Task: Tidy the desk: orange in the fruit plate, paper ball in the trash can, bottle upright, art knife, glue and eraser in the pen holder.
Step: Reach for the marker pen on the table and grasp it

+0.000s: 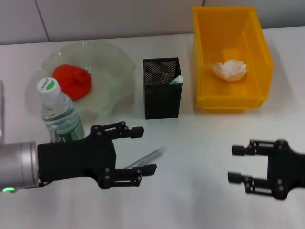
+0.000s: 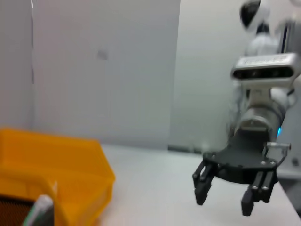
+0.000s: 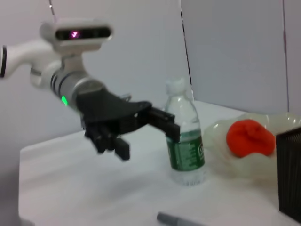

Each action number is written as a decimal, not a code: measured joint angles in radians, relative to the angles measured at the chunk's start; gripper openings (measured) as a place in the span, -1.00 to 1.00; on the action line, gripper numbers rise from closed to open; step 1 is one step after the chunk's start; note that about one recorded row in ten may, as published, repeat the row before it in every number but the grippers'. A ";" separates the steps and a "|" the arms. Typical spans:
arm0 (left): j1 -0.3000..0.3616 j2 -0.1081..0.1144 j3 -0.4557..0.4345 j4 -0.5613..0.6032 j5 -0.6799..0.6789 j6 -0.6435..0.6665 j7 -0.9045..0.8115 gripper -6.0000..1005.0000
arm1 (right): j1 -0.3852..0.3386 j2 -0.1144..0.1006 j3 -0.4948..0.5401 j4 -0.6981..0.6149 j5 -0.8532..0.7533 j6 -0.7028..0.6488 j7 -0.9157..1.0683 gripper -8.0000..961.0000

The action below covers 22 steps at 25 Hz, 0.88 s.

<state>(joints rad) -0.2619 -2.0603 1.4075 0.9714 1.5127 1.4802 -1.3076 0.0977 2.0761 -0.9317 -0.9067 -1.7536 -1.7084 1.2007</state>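
Observation:
The orange lies in the fruit plate. In front of the plate the bottle stands upright. The paper ball rests inside the trash can. A white-and-green tip pokes out of the pen holder; whether it is the glue I cannot tell. The grey art knife lies on the table well below my open left gripper. My right gripper hovers open over bare table to the right. No eraser shows.
The white table runs back to a pale wall. The pen holder stands between the fruit plate and the trash can. In the right wrist view the bottle stands just beyond the left gripper.

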 joint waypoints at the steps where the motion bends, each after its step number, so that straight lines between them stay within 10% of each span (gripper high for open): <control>1: 0.000 0.000 0.000 0.000 0.000 0.000 0.000 0.62 | 0.000 0.000 0.000 0.000 0.000 0.000 0.000 0.29; 10: -0.078 -0.009 0.077 0.284 0.298 -0.072 -0.493 0.62 | 0.005 -0.005 0.171 0.297 -0.028 0.000 -0.346 0.29; 22: -0.227 -0.014 0.312 0.436 0.695 -0.203 -0.973 0.61 | 0.005 -0.008 0.224 0.361 -0.034 0.019 -0.420 0.31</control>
<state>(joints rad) -0.4893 -2.0747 1.7196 1.4076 2.2076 1.2775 -2.2803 0.1026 2.0677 -0.7078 -0.5457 -1.7877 -1.6892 0.7808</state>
